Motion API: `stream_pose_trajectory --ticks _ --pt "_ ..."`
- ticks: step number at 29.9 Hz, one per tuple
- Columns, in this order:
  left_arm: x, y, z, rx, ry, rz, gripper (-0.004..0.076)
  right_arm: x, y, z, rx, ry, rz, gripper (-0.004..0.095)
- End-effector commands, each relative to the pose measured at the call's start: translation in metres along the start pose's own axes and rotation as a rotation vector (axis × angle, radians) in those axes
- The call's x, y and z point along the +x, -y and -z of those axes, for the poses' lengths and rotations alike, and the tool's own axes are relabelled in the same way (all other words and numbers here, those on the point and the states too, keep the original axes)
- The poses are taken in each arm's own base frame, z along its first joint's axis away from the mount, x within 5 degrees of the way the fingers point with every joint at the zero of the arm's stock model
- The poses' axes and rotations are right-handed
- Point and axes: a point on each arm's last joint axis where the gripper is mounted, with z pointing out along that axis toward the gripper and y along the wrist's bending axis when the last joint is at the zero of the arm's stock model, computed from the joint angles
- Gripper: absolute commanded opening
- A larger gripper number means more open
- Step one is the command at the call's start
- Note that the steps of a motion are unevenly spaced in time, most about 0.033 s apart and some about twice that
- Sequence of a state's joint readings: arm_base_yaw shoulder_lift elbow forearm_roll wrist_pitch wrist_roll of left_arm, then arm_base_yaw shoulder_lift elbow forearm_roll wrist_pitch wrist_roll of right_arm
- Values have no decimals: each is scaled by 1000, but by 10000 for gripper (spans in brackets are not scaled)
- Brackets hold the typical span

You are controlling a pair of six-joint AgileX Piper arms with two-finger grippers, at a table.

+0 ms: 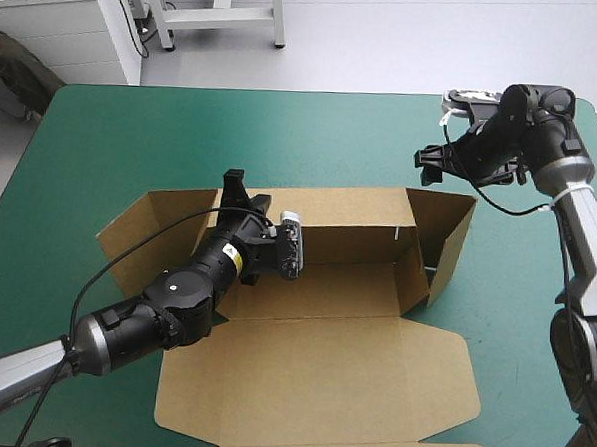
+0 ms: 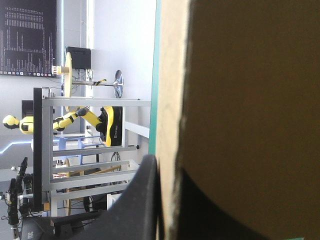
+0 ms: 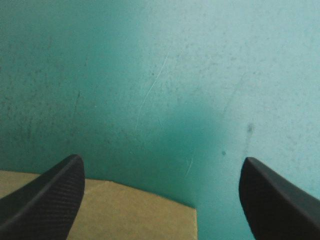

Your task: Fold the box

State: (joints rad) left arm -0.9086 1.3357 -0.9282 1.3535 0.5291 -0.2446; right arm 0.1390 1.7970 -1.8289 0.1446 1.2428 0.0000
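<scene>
The box (image 1: 350,286) is lying on the counter (image 1: 133,125) as a partly raised tray of brown board, and the left fingers (image 1: 234,185) are gripping it at the left end of its back wall (image 1: 349,211). That back wall is standing upright along the far side of the tray. The right wall (image 1: 453,237) is also standing, angled slightly outward, well to the side of the left fingers. The left flap (image 1: 143,230) is leaning outward on the other side of those fingers, not yet upright. The lid (image 1: 321,375) is lying flat on the teal-green cover behind the left fingers, toward the near edge of the counter. In the left wrist view the board (image 2: 250,100) is running edge-on between the two black fingers. One finger (image 2: 142,200) is pressing against the board's outer face and the other is showing as a dark shape against its inner face, so the left fingers are all but closed and clamping the sheet. The right fingers (image 3: 50,195) are standing wide apart and holding nothing. In the high view they (image 1: 432,158) are hanging over the counter just beyond the far right corner of the box and are not touching it. In the right wrist view bare teal-green cover (image 3: 160,75) is lying ahead of the right fingers. A corner of brown board (image 3: 125,215) is showing beneath and between them, closer to one finger than to the other.
</scene>
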Motion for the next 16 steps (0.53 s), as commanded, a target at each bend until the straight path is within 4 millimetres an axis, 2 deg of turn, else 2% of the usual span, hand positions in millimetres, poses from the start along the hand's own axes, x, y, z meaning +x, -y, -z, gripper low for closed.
stream_pose_trajectory --ticks 1,8,16 --pt "0 -14 9 -52 -2 40 -6 14 -2 36 4 50 26 768" --pt "0 -14 9 -51 -4 41 -6 45 -2 52 9 32 63 766" --pt "-1 -14 9 -49 5 41 -6 80 -9 49 -82 -35 107 766"
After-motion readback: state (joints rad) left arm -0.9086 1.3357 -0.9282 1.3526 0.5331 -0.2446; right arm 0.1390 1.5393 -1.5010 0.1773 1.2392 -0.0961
